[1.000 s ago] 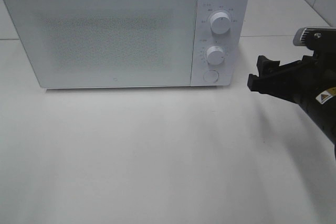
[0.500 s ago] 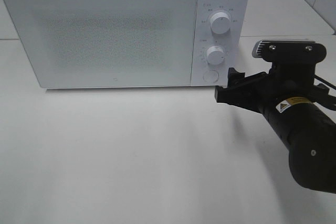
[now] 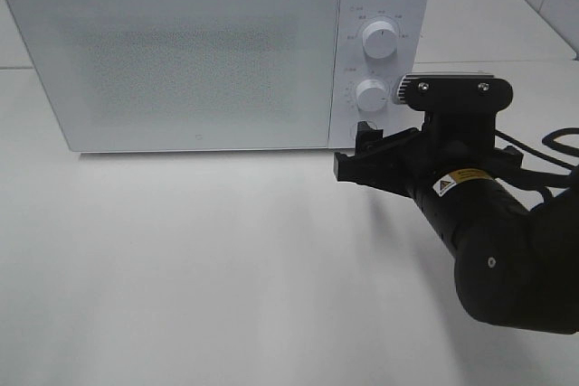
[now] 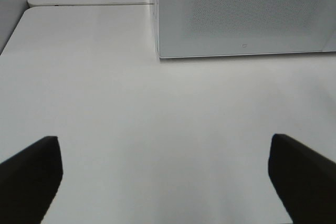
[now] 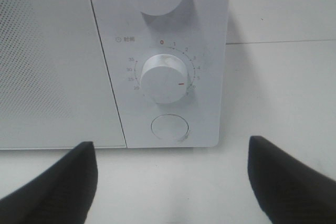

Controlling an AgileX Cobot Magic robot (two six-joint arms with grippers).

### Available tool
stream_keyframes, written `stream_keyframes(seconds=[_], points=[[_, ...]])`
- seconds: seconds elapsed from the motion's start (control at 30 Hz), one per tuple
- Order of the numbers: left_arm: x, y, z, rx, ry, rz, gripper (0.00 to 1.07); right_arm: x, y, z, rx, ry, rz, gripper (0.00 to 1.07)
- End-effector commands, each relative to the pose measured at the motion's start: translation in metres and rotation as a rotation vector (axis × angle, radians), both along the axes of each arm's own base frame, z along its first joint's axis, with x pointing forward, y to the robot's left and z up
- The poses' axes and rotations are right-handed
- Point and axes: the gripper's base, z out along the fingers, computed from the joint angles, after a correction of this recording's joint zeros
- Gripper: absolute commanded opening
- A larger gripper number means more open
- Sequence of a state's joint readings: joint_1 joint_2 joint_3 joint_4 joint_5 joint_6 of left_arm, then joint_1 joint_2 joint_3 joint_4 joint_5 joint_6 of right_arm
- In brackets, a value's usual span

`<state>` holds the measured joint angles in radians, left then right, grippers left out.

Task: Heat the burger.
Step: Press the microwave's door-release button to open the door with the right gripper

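Empty right gripper (image 3: 351, 151) spread wide at microwave (image 3: 181, 51) panel; left gripper (image 4: 163, 182) wide too. No burger visible; door shut. Risk: a finger clips the round button (image 5: 169, 128), 6 o'clock of timer knob (image 5: 164, 78), popping the door.

Left gripper (image 4: 163, 179) and right gripper (image 3: 355, 153) both spread wide.
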<state>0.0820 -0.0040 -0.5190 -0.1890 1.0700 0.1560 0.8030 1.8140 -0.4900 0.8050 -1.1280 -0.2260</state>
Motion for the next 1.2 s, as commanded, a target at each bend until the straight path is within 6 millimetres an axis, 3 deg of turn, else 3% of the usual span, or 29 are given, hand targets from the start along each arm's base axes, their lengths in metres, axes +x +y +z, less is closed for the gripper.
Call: stream_keyframes(seconds=[0.03,0.1,0.17,0.27,0.33,0.43,0.5,0.7,0.83,1.2], points=[[-0.001,0.000,-0.001,-0.002,-0.002,-0.003,1.00,0.000,0.003,-0.002,0.132,0.036,-0.024,0.73],[-0.001,0.000,-0.001,-0.002,-0.002,-0.003,1.00,0.000,0.004,-0.002,0.163,0.049,-0.031,0.71],[-0.001,0.000,-0.001,-0.002,-0.002,-0.003,1.00,-0.001,0.004,-0.004,0.360,0.097,-0.094,0.62],[-0.001,0.000,-0.001,-0.002,-0.002,-0.003,1.00,-0.001,0.004,-0.005,0.423,0.109,-0.115,0.59],[-0.001,0.000,-0.001,-0.002,-0.002,-0.003,1.00,-0.002,0.005,-0.005,0.683,0.143,-0.201,0.45],[-0.001,0.000,-0.001,-0.002,-0.002,-0.003,1.00,-0.002,0.005,-0.005,0.738,0.150,-0.219,0.40],[-0.001,0.000,-0.001,-0.002,-0.002,-0.003,1.00,-0.002,0.006,-0.005,0.939,0.176,-0.273,0.28],[-0.001,0.000,-0.001,-0.002,-0.002,-0.003,1.00,-0.002,0.009,-0.004,1.216,0.220,-0.344,0.11],[-0.001,0.000,-0.001,-0.002,-0.002,-0.003,1.00,-0.003,0.008,-0.006,1.287,0.249,-0.393,0.00],[-0.001,0.000,-0.001,-0.002,-0.002,-0.003,1.00,-0.004,0.009,-0.018,1.352,0.317,-0.474,0.00]])
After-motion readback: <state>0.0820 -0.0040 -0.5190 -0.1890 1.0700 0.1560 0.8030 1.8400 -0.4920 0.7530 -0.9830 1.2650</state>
